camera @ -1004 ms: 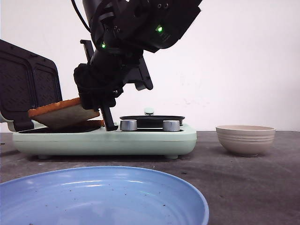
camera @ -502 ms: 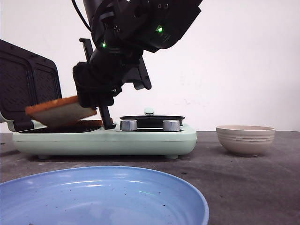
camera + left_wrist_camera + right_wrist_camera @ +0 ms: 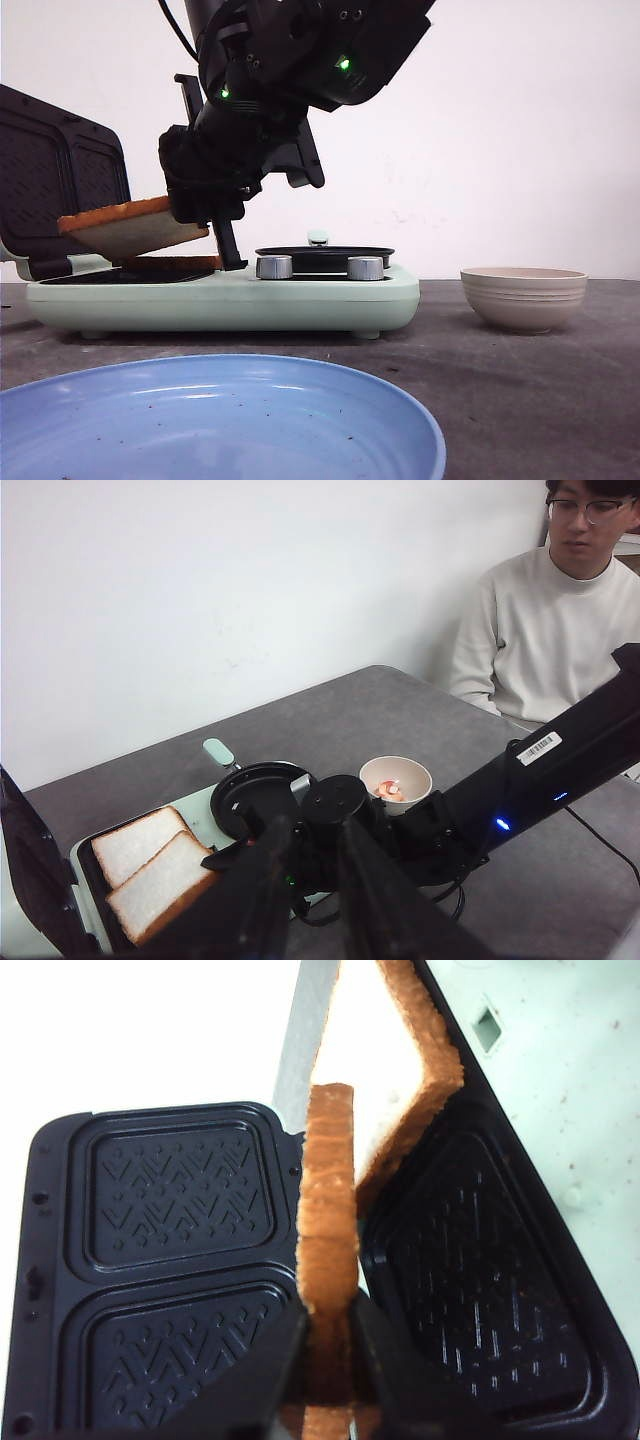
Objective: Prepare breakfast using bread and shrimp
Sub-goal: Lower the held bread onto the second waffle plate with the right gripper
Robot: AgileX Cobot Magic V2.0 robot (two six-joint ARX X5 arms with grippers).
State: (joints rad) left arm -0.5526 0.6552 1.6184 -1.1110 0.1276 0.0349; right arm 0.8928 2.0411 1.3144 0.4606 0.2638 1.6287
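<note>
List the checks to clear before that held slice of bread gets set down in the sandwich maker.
1. Grip: right gripper pinches the held slice by its crust edge. Ok.
2. Lid open, clear of the slice. Ok.
3. Slice attitude: tilted, raised above the plate. Not ok for release yet.
4. Other slice already lies in the sandwich maker. Ok.
5. Empty plate half beside it looks free. Ok.
6. Left gripper stays high, away from the work. Ok.
7. Shrimp sits in the bowl, not yet needed. Ok.
</note>
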